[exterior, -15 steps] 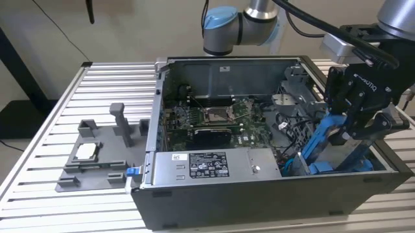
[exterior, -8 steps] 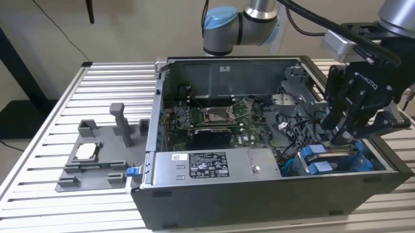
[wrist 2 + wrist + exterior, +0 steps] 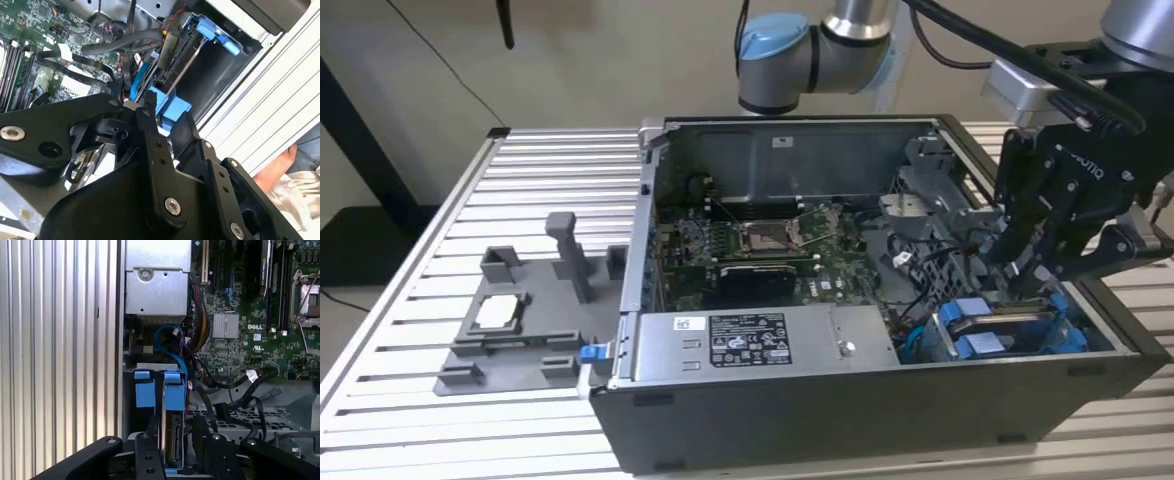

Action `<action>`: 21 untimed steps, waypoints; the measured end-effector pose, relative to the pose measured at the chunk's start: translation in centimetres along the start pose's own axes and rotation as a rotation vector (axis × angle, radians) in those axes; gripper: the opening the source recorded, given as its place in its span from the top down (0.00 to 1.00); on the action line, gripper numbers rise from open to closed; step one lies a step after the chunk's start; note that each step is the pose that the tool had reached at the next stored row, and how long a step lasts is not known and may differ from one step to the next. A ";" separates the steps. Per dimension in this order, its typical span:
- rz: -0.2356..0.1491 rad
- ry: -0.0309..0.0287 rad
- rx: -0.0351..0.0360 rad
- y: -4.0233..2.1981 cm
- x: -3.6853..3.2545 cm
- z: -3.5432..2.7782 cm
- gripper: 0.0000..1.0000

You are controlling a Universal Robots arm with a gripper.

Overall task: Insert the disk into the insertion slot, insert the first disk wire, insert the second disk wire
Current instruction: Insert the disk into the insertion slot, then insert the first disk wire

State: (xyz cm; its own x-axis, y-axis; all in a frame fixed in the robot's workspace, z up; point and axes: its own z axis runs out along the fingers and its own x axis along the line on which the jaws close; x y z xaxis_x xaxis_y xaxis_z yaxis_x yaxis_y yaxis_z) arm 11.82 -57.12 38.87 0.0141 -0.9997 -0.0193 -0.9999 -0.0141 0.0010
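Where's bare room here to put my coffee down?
Bare table slats between the grey fixture and the far edge. Crowded inside the computer case, where the tool hangs over the disk among cables.

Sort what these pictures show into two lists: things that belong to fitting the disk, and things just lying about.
Belongs to the job: the gripper, the disk in its blue frame, the metal slot around it, the blue wire beside it.

Just lying about: the grey stand with posts, the power supply box, the circuit board, the slatted table.
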 end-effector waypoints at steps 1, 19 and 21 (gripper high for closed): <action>0.000 -0.0008 0.0063 0.00 -0.01 -0.06 0.60; -0.013 -0.0011 0.0459 -0.26 -1.60 -0.83 0.60; -0.021 -0.0013 0.0513 -0.32 -1.60 -0.83 0.60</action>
State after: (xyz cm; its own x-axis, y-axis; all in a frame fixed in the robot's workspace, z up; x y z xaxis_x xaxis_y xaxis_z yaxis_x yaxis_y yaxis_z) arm 12.12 -55.53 39.73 0.0346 -0.9992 -0.0201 -0.9981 -0.0336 -0.0507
